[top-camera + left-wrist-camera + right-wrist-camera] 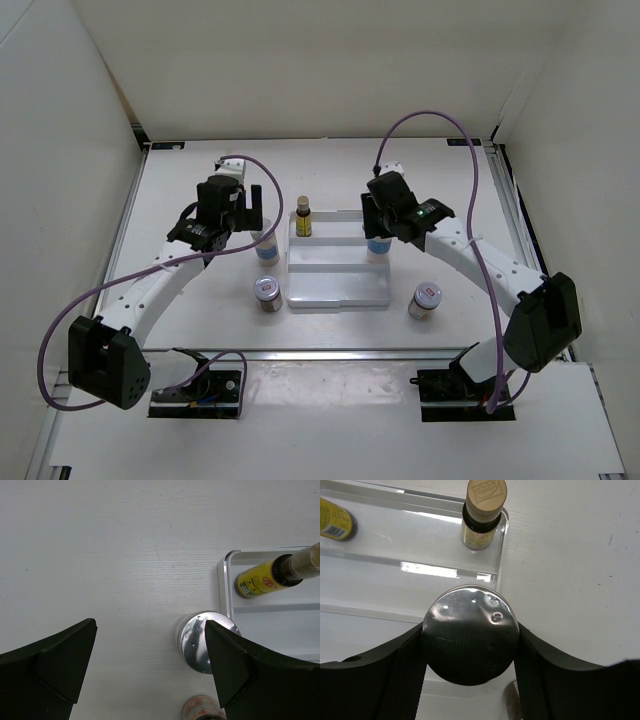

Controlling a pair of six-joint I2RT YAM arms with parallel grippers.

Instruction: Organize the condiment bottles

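Right claw (468, 647) clamps a silver-lidded bottle (467, 625), tray (380, 580) beneath; left claw (150, 627) gapes apart, a second bottle (194, 645) under its right finger.

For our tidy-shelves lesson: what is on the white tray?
On the tray, the back step holds a left yellow bottle and a right yellow bottle. The right fingers grip a silver-lidded bottle over its right end; the lid hides whether the base touches.
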